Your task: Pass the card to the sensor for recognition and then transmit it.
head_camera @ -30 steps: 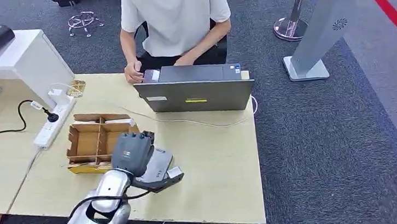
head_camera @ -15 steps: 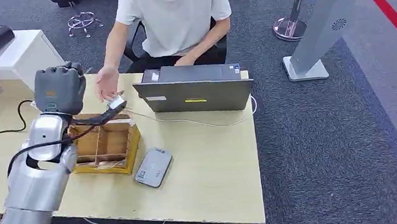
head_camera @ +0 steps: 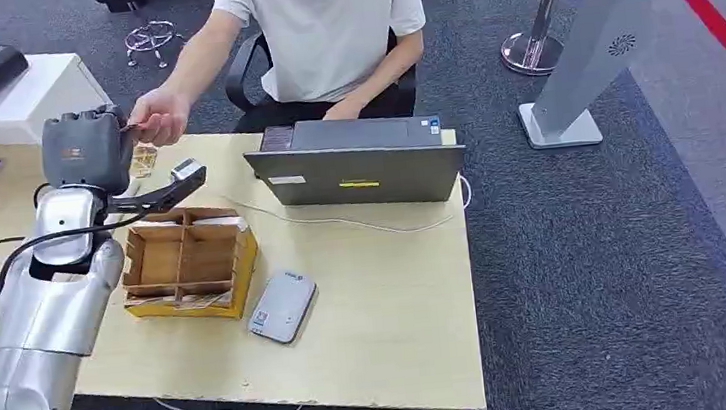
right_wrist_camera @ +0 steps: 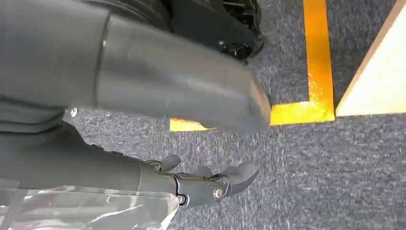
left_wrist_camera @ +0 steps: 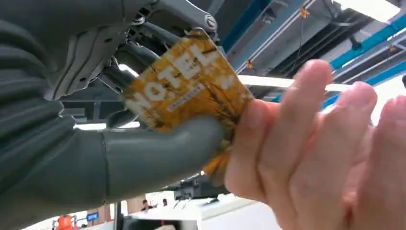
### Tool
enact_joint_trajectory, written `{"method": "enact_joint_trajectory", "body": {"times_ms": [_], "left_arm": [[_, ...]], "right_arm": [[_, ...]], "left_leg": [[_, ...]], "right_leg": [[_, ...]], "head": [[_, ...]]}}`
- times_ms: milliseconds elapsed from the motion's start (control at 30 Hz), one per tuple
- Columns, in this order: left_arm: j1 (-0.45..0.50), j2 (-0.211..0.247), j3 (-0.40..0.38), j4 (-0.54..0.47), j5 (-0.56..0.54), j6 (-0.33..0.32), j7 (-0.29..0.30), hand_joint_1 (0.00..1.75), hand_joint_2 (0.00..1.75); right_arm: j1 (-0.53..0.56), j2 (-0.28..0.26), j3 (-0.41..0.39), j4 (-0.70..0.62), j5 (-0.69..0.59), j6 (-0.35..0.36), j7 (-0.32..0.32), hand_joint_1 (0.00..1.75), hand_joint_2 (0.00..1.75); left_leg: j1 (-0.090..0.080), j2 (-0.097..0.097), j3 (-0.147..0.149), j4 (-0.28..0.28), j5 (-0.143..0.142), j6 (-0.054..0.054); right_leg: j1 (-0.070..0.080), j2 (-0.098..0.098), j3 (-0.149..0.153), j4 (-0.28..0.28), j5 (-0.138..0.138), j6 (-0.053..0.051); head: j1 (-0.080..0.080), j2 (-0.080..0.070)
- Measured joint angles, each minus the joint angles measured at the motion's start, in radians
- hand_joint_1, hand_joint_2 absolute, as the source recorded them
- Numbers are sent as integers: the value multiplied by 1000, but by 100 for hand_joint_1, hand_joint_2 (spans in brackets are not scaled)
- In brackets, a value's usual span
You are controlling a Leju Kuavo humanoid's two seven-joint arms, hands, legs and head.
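My left hand (head_camera: 85,151) is raised over the table's back left part. In the left wrist view this left hand (left_wrist_camera: 72,120) pinches a yellow card (left_wrist_camera: 184,88) printed with white letters between its thumb and fingers. A person's hand (left_wrist_camera: 306,158) grips the card's other end, and the same person's hand (head_camera: 158,116) meets my hand from across the table. The grey card sensor (head_camera: 282,307) lies flat on the table, apart from my hand. My right hand (right_wrist_camera: 210,184) hangs over the carpet, fingers apart, holding nothing.
A divided cardboard box (head_camera: 187,262) stands between my left arm and the sensor. A grey laptop (head_camera: 356,170) sits in front of the seated person. A white power strip (head_camera: 100,225) with cables lies at the left. A yellow floor line (right_wrist_camera: 318,62) runs beside the table.
My left hand rose from over the sensor and swung to the back left with the card. The person's hand left the laptop, reached over and took hold of the card's end.
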Motion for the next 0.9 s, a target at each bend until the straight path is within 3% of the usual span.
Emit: {"method": "enact_joint_trajectory", "body": {"times_ms": [200,433,533,700,800,900], "left_arm": [[1,-4,3,39,24,4,-3,0,175],[47,-9,3,18,73,3,-60,0,175],[141,-13,3,-93,113,0,-119,0,175],[333,-18,-21,-345,142,-20,-151,0,175],[457,-12,-47,-481,151,-6,-201,0,175],[609,3,-80,-589,131,21,-212,0,175]], "right_arm": [[2,0,0,0,2,-1,1,0,175],[4,0,-4,0,2,-3,0,0,175],[10,0,-14,0,-15,-6,-6,0,175],[20,0,-41,0,-33,-10,-15,0,175],[24,0,-61,0,-52,-12,-21,0,175],[28,0,-84,0,-64,-13,-27,0,175]], "left_leg": [[0,0,0,0,0,0],[0,0,0,0,0,0],[0,1,0,0,-1,0],[-1,1,-1,0,-3,0],[-1,3,0,0,-4,0],[-1,4,0,-1,-5,0]], "right_leg": [[0,0,0,0,0,0],[0,0,0,0,0,0],[0,1,0,0,-1,0],[0,1,-1,-1,-2,0],[-1,2,-1,-1,-3,0],[-1,3,-1,-1,-4,1]], "head": [[0,0],[0,0],[0,0],[0,0],[0,0],[1,0]]}}
